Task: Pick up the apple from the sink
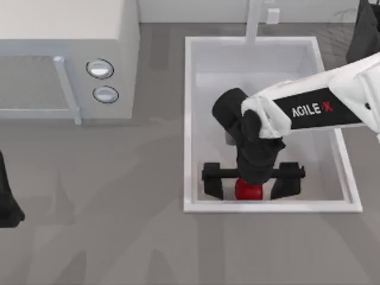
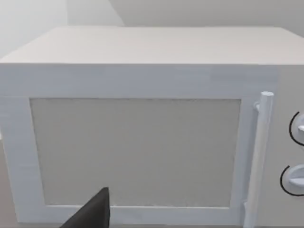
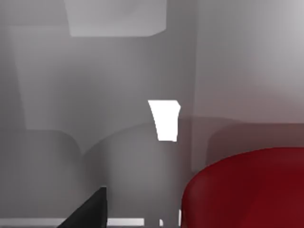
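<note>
Left gripper (image 1: 7, 208) parked at the table's left edge, well left of the sink (image 1: 189, 124) and below the microwave (image 1: 65, 53); can't tell from the views whether its fingers are apart or together. Left wrist view faces the microwave door (image 2: 135, 152) square on, handle (image 2: 260, 156) beside the two knobs (image 2: 297, 178). Bare grey table (image 1: 119, 237) lies between microwave and sink. Faucet post (image 1: 254, 21) stands at the sink's far rim. Right gripper (image 1: 253, 185) is down inside the sink, against its near wall, jaws spread wide with one finger on each side of the apple (image 1: 249, 190) and not closed on it. Apple sits on the sink floor just beside the near rim, roughly mid-width, so little room on that side; sink floor toward the faucet is open. Right wrist view has the apple (image 3: 247, 190) close in, sink wall behind
</note>
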Controlling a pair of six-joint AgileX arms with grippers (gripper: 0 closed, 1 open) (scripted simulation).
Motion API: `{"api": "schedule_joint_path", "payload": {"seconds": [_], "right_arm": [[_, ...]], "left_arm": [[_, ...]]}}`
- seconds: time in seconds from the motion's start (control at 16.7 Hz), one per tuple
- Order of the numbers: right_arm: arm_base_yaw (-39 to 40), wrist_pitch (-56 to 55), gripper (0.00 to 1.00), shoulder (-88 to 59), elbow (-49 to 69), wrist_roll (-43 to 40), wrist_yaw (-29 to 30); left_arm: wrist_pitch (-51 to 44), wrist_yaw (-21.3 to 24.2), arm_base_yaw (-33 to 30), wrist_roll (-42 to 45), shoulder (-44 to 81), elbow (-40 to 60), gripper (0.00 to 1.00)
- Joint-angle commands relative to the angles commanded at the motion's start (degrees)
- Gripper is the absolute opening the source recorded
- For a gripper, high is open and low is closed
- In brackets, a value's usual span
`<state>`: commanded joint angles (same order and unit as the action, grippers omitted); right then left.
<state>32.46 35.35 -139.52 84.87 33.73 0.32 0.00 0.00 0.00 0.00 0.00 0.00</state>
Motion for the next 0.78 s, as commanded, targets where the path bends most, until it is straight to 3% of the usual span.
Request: {"api": "schedule_joint_path", "payload": {"seconds": [0.6,0.78], "right_arm": [[0.0,0.0,0.02,0.0,0.0,0.0,0.0],[0.0,0.0,0.0,0.0,0.0,0.0,0.0]], "left_arm": [[0.0,0.0,0.0,0.0,0.0,0.0,1.0],[0.0,0.0,0.0,0.0,0.0,0.0,1.0]]}}
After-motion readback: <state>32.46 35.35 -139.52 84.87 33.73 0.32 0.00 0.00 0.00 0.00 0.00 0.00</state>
